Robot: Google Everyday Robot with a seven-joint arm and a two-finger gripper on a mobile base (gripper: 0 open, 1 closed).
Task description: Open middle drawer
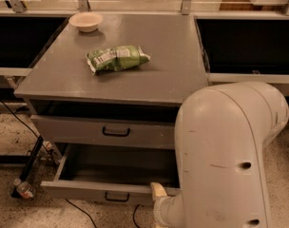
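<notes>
The middle drawer (87, 189) is the lower of the two grey drawers in view. It stands pulled out toward me, showing a plain grey tray and a small black handle (117, 197) on its front. My gripper (158, 193) is at the drawer's front edge, just right of the handle. It is mostly hidden behind my big white arm link (230, 156), which also covers the cabinet's right side.
The drawer above (116, 132) is pushed in. On the grey cabinet top (173, 61) lie a green snack bag (117, 58) and a white bowl (86, 21). A water bottle (24, 189) and black cables lie on the floor at the left.
</notes>
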